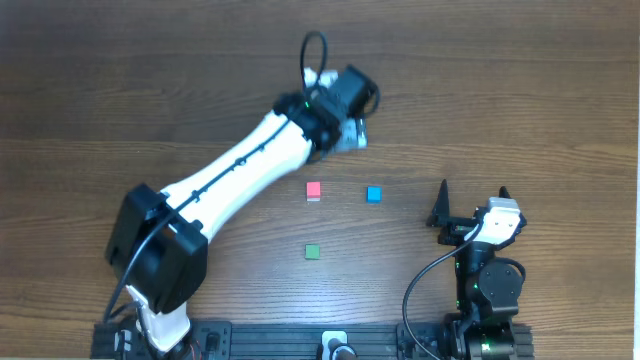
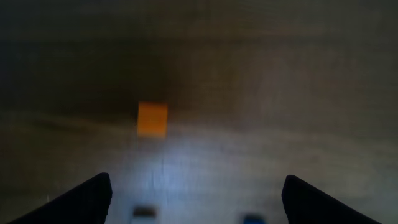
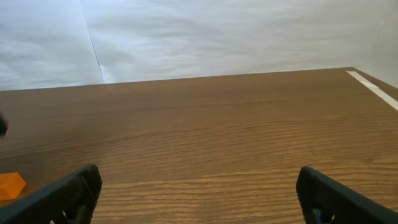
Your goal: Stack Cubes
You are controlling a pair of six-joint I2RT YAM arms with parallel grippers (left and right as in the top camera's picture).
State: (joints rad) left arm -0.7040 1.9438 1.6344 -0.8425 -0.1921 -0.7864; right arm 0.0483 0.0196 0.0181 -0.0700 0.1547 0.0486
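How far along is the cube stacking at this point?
Done: nothing stacked; the pink cube, blue cube and green cube lie apart on the table. In hand: the left gripper hangs open near the orange cube, holding nothing; the right gripper is open too. Left: every grasp and placement.
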